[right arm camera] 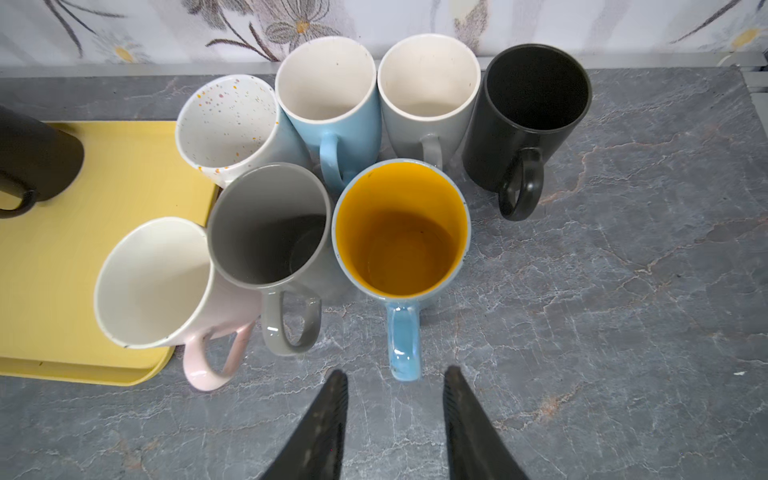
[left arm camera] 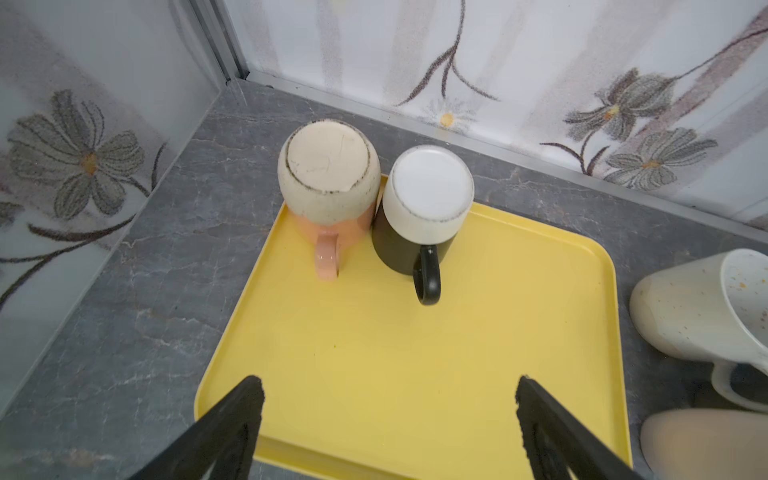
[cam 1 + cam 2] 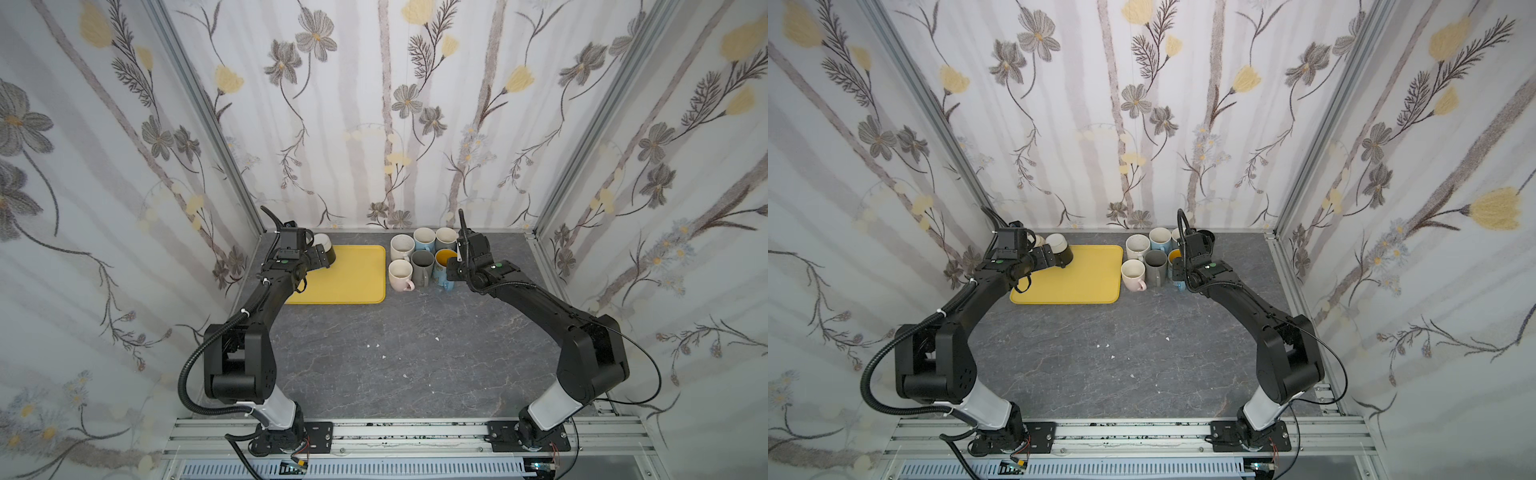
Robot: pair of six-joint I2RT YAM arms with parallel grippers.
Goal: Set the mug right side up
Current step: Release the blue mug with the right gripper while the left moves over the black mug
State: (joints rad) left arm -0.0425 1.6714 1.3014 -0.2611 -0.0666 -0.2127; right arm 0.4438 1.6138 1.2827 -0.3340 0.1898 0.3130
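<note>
Saw two mugs bottom-up on the yellow tray point(image 2: 415, 353), at its 11 o'clock corner in both top views: a peach mug point(image 2: 328, 178) with a cream base, and just beside it on the 3 o'clock side, sides touching or nearly so, a black mug point(image 2: 424, 208) with a white base. Noted both handles turned toward 6 o'clock. In a top view, found only the black mug plainly visible, the peach one mostly hidden behind the left arm's wrist. Found the left gripper point(image 2: 388, 384) above the bare tray, at about 6 o'clock from the two upturned mugs and well apart from them, its jaws spread wide with nothing between them. Noted the tray lying on the grey counter point(image 3: 374, 353) toward 11 o'clock, near the back wall. Counted seven upright mugs off the tray's 3 o'clock edge, standing on the counter in a tight cluster: speckled white point(image 1: 226, 124), light blue point(image 1: 328, 95), pale grey point(image 1: 428, 83) and all-black point(image 1: 536, 104) in the back row, then pink point(image 1: 153, 282), dark grey point(image 1: 270, 224) and a blue mug with a yellow inside point(image 1: 401, 228) in the front. Found the right gripper point(image 1: 395, 372) at 6 o'clock from that blue mug, just at the tip of its handle, jaws parted a moderate way and holding nothing. Could not tell whether the handle tip touched either jaw.
</note>
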